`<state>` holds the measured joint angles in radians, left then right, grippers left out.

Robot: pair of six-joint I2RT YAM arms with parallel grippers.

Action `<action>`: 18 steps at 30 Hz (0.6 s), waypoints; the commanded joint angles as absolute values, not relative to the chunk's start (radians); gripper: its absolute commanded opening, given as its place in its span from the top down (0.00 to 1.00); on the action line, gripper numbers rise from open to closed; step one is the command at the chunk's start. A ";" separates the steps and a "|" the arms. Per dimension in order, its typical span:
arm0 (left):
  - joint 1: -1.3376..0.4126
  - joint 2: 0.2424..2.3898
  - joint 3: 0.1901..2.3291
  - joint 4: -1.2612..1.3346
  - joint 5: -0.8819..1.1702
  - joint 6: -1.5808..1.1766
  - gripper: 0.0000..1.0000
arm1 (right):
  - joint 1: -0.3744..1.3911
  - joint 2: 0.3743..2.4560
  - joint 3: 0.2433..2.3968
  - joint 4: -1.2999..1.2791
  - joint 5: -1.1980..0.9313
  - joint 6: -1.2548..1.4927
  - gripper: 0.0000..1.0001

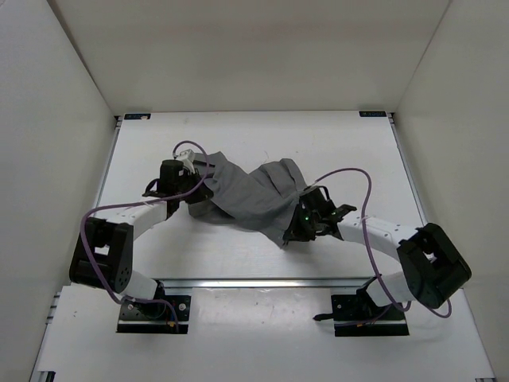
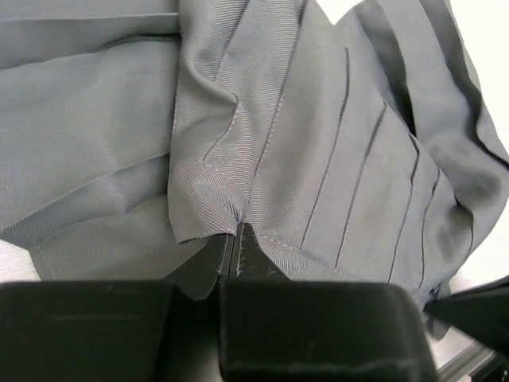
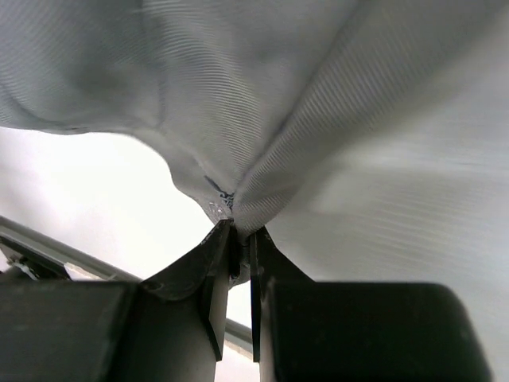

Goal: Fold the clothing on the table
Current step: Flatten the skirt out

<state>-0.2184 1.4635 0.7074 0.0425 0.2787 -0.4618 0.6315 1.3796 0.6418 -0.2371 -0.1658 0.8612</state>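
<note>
**Black left gripper [image 2: 236,239] and black right gripper [image 3: 241,235] clamped on mid-grey soft fabric clothing [image 1: 250,195]**

At the left gripper, the two fingertips are seen pressed together in the left wrist view. A stitched corner of the clothing's edge is pinched between them, with no gap visible. At the right gripper, the jaws are drawn to a narrow slit, and a puckered point of the fabric is caught in it. Tension folds are seen fanning out from that point.

The clothing is stretched, bunched and twisted between the two grippers, over the middle of the flat matte white rectangular table [image 1: 238,259]. Its left end is held at the left gripper [image 1: 199,179], and its lower right corner at the right gripper [image 1: 296,227]. At the right gripper the fabric is raised off the tabletop, which is seen pale beneath it in the right wrist view. Several parallel stitched seams and deep wrinkles are shown across the cloth in the left wrist view.

The table is edged by a thin metal rail [image 1: 262,282] along its near side. Purple cables [image 1: 350,171] are looped above both white arms. The table is enclosed by plain white walls [image 1: 48,103].
</note>
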 commanded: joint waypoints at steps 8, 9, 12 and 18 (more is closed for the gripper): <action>-0.322 1.319 0.929 -0.230 0.374 -0.331 1.00 | 0.309 1.207 0.946 -0.408 -0.264 0.595 1.00; -0.348 1.299 0.910 -0.235 0.364 -0.328 1.00 | 0.307 1.209 0.963 -0.420 -0.276 0.574 1.00; -0.373 1.218 0.803 -0.226 0.318 -0.373 1.00 | 0.298 1.209 0.930 -0.429 -0.281 0.552 1.00; -0.376 1.172 0.673 -0.293 0.291 -0.370 1.00 | 0.292 1.209 0.735 -0.345 -0.322 0.554 1.00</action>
